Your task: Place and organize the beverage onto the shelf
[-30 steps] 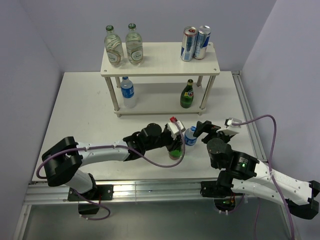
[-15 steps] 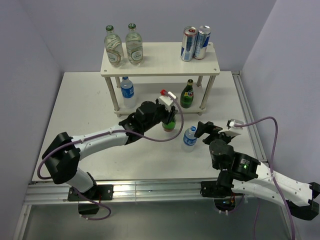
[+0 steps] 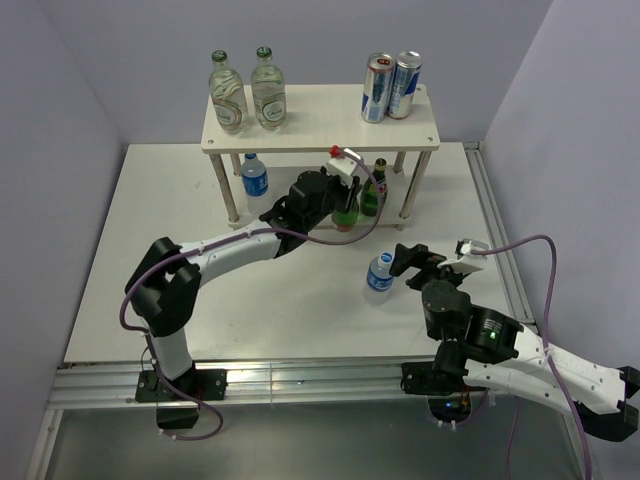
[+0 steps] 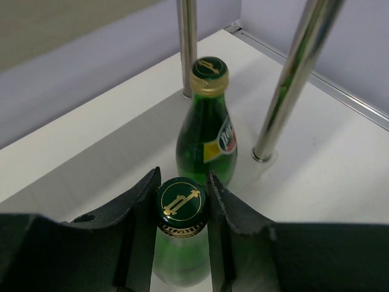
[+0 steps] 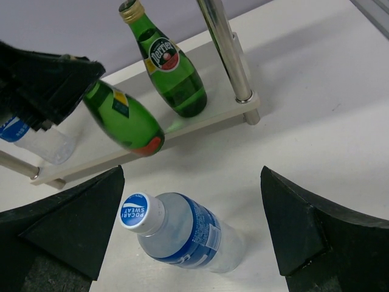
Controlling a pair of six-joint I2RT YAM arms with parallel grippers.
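Note:
My left gripper (image 3: 344,196) is shut on the neck of a green glass bottle (image 4: 180,243) and holds it at the front edge of the lower board of the shelf (image 3: 320,125), beside a second green bottle (image 4: 206,131) that stands there; both also show in the right wrist view, the held bottle (image 5: 124,118) and the standing bottle (image 5: 173,70). My right gripper (image 5: 191,228) is open, its fingers wide apart near a small Pocari Sweat water bottle (image 5: 182,234) standing on the table, also seen from above (image 3: 379,272).
The top board holds two clear glass bottles (image 3: 245,95) at the left and two cans (image 3: 392,88) at the right. Another water bottle (image 3: 255,180) stands on the lower board at the left. Metal legs (image 4: 295,79) flank the standing green bottle.
My left gripper has carried the green bottle from the table's middle up to the lower board beside the other green bottle. The right gripper has stayed near the water bottle.

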